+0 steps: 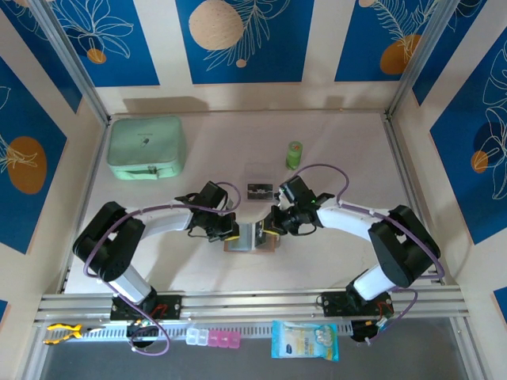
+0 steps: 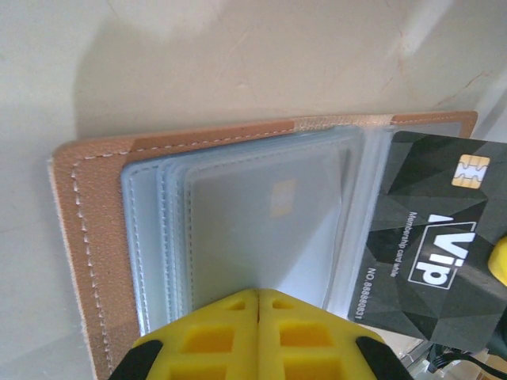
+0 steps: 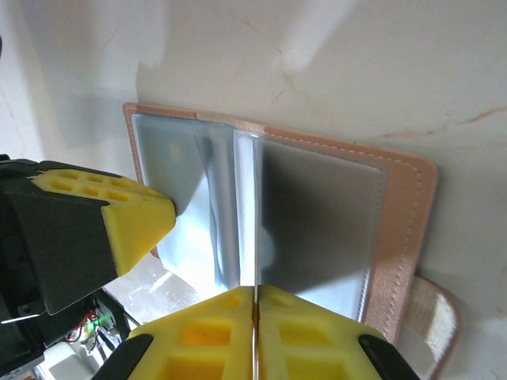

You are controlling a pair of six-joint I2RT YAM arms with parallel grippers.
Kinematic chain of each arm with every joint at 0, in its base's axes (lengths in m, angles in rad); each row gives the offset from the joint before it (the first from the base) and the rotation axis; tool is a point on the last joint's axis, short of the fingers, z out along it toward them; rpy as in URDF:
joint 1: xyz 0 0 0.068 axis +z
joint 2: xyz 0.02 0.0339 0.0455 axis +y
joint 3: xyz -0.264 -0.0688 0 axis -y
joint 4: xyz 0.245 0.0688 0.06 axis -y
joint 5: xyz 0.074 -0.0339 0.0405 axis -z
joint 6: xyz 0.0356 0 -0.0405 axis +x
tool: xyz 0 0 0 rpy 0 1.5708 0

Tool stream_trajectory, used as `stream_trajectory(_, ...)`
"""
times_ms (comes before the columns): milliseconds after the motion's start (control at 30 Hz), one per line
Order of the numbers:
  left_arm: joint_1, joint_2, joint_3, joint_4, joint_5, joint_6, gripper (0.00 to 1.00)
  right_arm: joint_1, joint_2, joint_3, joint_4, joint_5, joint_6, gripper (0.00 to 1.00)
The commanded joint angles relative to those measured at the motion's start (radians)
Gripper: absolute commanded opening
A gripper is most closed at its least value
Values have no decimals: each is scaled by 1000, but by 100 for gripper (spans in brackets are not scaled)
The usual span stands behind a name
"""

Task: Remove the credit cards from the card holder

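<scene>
Left wrist view shows the left gripper [image 2: 258, 313] fully closed, tips on the open tan-pink leather-like card holder [image 2: 87, 237] on the pale tabletop [image 2: 238, 55], and the face of a dark plastic credit card [image 2: 428, 237] over the holder's right half, seen edge-on from the right wrist, pinched in the closed right gripper [image 3: 255, 305].

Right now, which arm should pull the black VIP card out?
Right, probably. The right gripper looks shut on the black VIP card, while the left gripper, shut, rests on the clear pockets of the card holder, steadying it.
</scene>
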Motion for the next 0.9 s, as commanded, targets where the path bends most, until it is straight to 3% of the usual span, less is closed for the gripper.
stream_trajectory(0,-8,-7,-15,-22,-14,-2,0,-8,-39,57,-104,30,-85,9)
stream_trajectory(267,-8,-31,-37,-2,-14,-27,0,-53,-77,145,-215,49,-312,10)
stream_trajectory(533,-8,-60,-46,12,-20,-52,3,-106,-8,328,-390,88,-729,9)
stream_trajectory(867,-6,-143,-55,35,-55,-60,9,-126,169,593,-532,134,-1255,1)
